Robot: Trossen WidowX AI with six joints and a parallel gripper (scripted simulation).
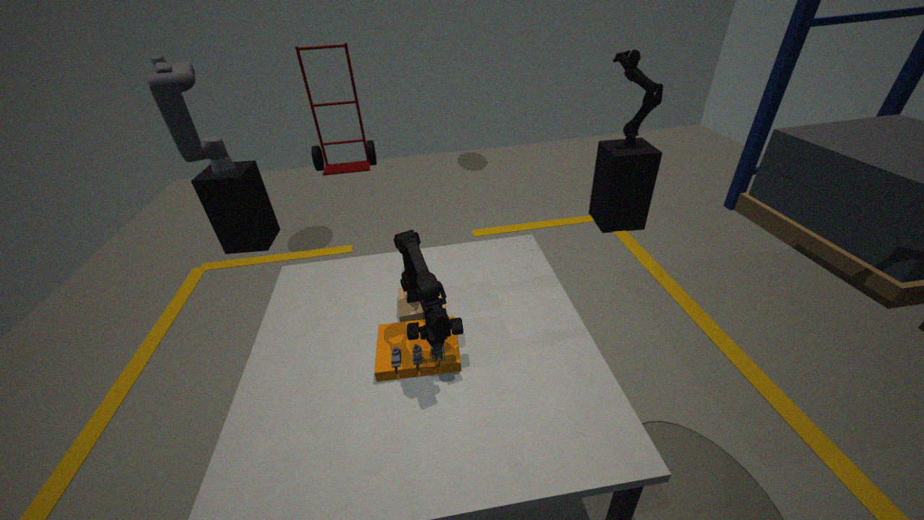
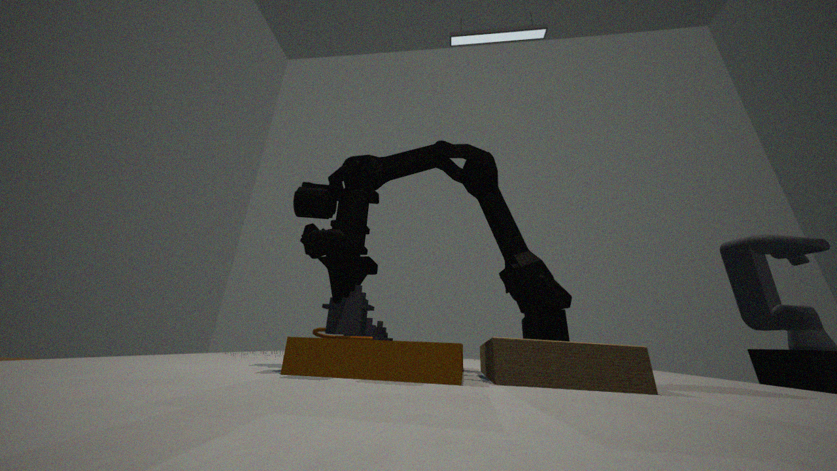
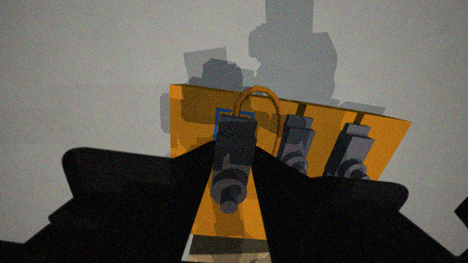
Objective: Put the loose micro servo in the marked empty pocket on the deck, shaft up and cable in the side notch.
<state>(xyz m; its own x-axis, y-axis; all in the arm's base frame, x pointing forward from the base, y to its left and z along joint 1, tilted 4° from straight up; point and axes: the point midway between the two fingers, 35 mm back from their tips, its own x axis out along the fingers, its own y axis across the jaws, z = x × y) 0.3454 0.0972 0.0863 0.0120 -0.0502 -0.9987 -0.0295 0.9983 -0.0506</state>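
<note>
My gripper (image 1: pixel 437 346) (image 2: pixel 345 294) (image 3: pixel 233 148) is shut on the loose dark grey micro servo (image 2: pixel 346 317) (image 3: pixel 238 133), its output shaft pointing up. In the exterior view the servo looks slightly tilted, its underside close above the orange deck (image 1: pixel 382 373) (image 2: pixel 374 360) (image 3: pixel 387 133). The blue pocket outline (image 3: pixel 216 125) shows around the servo's far end in the wrist view; the servo and fingers hide most of the pocket. The orange cable (image 3: pixel 259 88) (image 2: pixel 318 331) arches out from the servo's far end and bends back towards the neighbouring servo. It does not appear to lie in the notch.
Two seated servos (image 3: pixel 301 133) (image 3: pixel 360 140) stand in the deck beside the held one, the nearer close to the cable and a finger. A wooden block (image 1: pixel 408 311) (image 2: pixel 573 366) stands behind the deck, towards the arm's base. The white table (image 1: pixel 388 452) bears everything.
</note>
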